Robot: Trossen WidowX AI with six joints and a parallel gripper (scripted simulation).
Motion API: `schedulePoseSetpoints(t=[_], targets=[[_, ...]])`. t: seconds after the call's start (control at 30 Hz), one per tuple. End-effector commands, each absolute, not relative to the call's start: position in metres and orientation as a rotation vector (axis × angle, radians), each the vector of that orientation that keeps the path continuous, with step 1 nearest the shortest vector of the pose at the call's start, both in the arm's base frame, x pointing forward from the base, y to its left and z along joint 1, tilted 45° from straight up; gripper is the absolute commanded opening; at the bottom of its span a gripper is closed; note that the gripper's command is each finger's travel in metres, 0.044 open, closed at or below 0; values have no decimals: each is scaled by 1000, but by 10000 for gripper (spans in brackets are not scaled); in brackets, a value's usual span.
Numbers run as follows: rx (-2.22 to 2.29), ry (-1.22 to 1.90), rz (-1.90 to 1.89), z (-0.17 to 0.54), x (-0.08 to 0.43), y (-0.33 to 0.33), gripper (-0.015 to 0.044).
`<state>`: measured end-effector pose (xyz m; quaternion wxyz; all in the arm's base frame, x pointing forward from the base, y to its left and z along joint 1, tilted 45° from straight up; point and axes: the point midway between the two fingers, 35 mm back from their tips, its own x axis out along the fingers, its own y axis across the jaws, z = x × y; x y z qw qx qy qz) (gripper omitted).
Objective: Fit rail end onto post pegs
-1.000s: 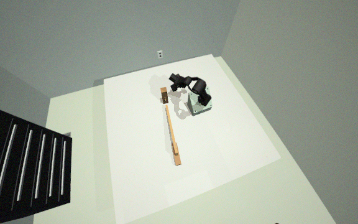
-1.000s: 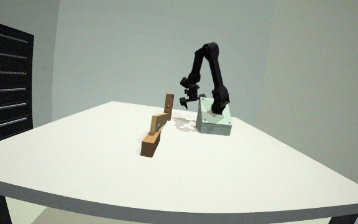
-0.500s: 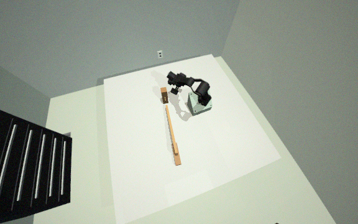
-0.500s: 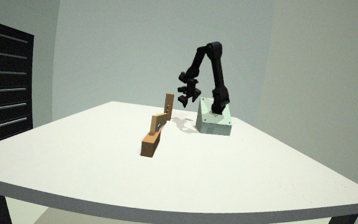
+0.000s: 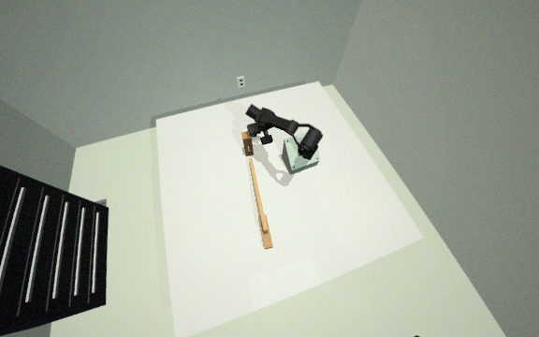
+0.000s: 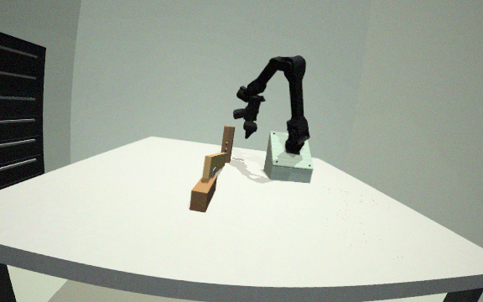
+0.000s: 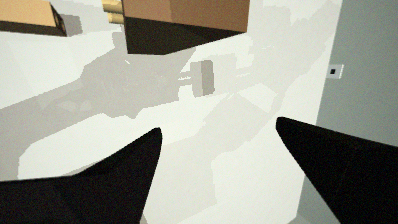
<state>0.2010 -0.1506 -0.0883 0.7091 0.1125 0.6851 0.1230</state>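
The claw (image 5: 261,136) (image 6: 248,135) (image 7: 218,127) is wide open with nothing between its fingers, hanging above the table (image 5: 344,211) (image 6: 267,235) (image 7: 250,175), beside the post (image 5: 248,144) (image 6: 227,140) (image 7: 187,15) and apart from it. Two pegs (image 7: 115,18) stick out of the post toward the rail (image 5: 256,192) (image 6: 214,164) (image 7: 30,15). The rail's near end is low, just short of the pegs; its far end sits up on the low block (image 5: 268,241) (image 6: 201,197). The arm (image 5: 281,123) (image 6: 297,96) reaches over from a pale green box (image 5: 298,164) (image 6: 288,174). Beyond the table, an outlet (image 5: 240,81) (image 7: 335,71) is on the wall.
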Motion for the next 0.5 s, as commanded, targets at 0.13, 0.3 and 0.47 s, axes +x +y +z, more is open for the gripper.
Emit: schedulePoseSetpoints(t=[0.13,0.3,0.47], targets=[[-34,1322,577,-50,231,-151,440],[-199,1174,788,-29,246,-137,440],[-321,1036,950,-13,257,-120,440]])
